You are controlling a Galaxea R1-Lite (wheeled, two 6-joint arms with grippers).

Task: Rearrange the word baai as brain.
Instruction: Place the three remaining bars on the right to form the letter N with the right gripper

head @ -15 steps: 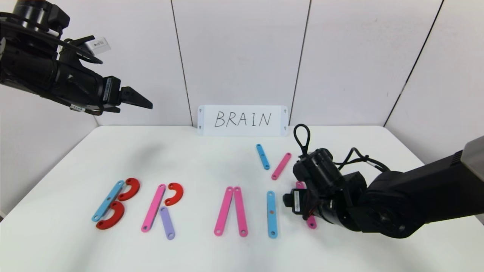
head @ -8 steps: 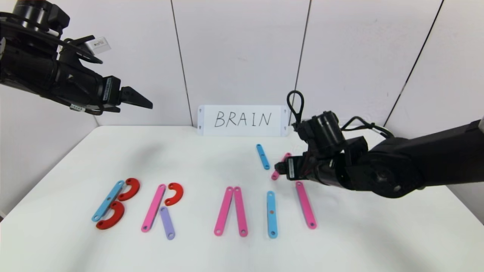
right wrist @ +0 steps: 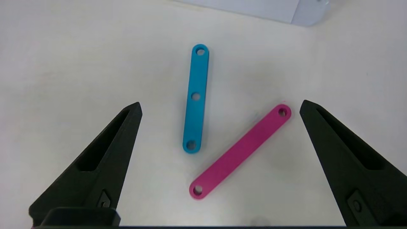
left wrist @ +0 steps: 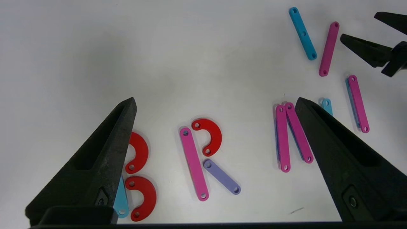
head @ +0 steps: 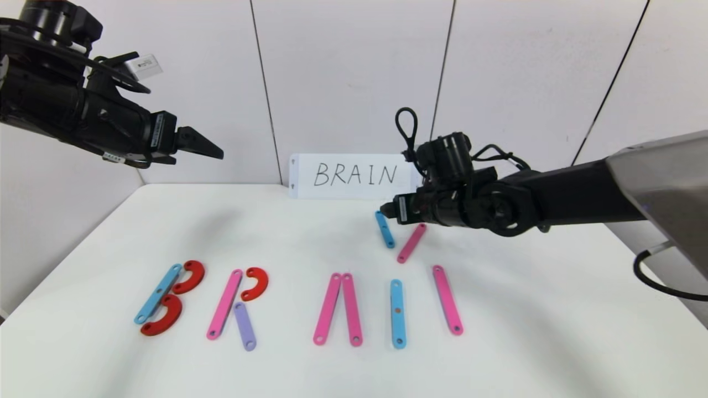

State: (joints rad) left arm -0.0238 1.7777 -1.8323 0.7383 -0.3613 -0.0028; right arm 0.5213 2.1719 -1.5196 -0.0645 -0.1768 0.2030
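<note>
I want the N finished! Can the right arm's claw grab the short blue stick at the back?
Probably yes. The right claw hangs open right above the short blue stick, nothing between them. The short pink stick lies close but apart. The left claw is parked high, open.

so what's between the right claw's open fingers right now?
In the right wrist view, the right claw hangs open over a short blue bar and a short pink bar, lying apart on bare table.
</note>
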